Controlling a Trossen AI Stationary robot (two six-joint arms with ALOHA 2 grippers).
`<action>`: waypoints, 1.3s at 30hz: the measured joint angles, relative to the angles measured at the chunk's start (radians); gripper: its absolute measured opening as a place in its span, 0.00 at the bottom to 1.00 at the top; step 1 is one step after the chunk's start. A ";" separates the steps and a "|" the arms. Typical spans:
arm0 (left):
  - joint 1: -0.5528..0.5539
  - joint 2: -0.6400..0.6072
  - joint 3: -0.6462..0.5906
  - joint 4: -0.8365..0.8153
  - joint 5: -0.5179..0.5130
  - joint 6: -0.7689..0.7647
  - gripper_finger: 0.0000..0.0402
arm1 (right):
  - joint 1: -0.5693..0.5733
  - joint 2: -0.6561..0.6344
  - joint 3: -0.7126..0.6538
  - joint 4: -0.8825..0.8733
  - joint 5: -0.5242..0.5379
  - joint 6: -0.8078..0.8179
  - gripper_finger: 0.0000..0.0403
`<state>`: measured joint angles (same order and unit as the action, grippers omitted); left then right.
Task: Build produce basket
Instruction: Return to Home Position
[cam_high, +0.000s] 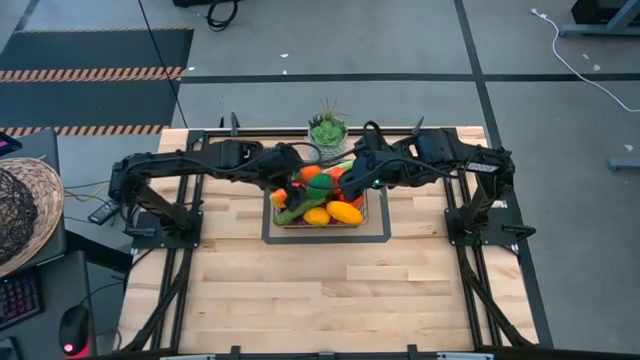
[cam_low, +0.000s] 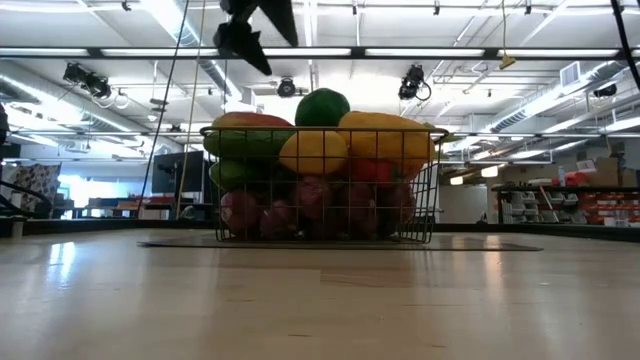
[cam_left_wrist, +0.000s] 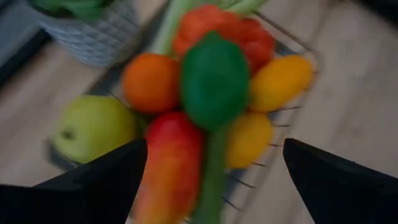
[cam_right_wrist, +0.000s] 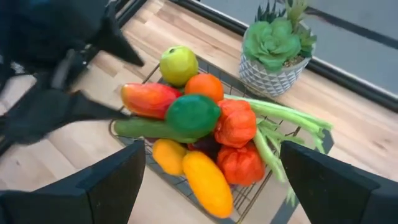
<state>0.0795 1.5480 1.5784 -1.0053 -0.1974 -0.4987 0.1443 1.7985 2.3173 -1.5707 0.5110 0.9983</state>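
The dark wire basket (cam_high: 364, 212) (cam_low: 420, 135) stands on a dark-edged mat at the middle of the table, heaped with toy produce. A green round fruit (cam_right_wrist: 193, 115) (cam_left_wrist: 214, 81) (cam_low: 322, 107) tops the pile. Around it lie an orange (cam_left_wrist: 151, 82), a green apple (cam_right_wrist: 178, 64), red peppers (cam_right_wrist: 236, 124), yellow fruits (cam_right_wrist: 208, 180), a cucumber (cam_right_wrist: 146, 129) and a leek (cam_right_wrist: 280, 115) reaching past the rim. My left gripper (cam_high: 300, 170) (cam_left_wrist: 214, 168) hovers open over the basket's left part. My right gripper (cam_high: 352, 180) (cam_right_wrist: 214, 180) hovers open over its right part.
A potted succulent (cam_high: 328, 130) (cam_right_wrist: 273, 53) stands just beyond the basket's far side. Both arms meet over the basket, close to each other. Bare wood (cam_high: 320, 290) stretches from the mat to the table's near edge. Dark fingers (cam_low: 245, 40) show above the basket in the low view.
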 joint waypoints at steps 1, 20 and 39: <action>0.000 -0.008 0.000 0.006 0.031 -0.009 0.95 | -0.005 0.000 0.000 0.000 0.000 -0.017 0.93; -0.042 -0.363 0.000 0.181 0.105 0.100 0.95 | -0.053 0.001 -0.139 0.517 -0.276 -0.720 0.83; -0.142 -0.660 -0.446 0.743 0.018 0.009 0.73 | -0.153 -0.106 -0.139 0.682 -0.479 -0.706 0.59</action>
<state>-0.0620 0.8879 1.1322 -0.2624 -0.1793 -0.4898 -0.0090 1.6930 2.1784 -0.8884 0.0319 0.2924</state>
